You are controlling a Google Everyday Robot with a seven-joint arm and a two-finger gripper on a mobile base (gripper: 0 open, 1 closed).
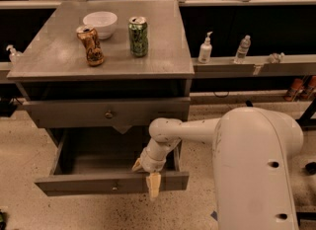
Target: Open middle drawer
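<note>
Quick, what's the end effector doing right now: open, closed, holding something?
End effector: at the top edge of the pulled-out middle drawer, near the right end of its front panel; it is open.

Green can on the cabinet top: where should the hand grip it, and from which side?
I would grip the green can around the middle of its round body, coming from the picture's right: it stands upright, and the gold can and bowl stand to its left. The hand is low, at the front of the open drawer.
</note>
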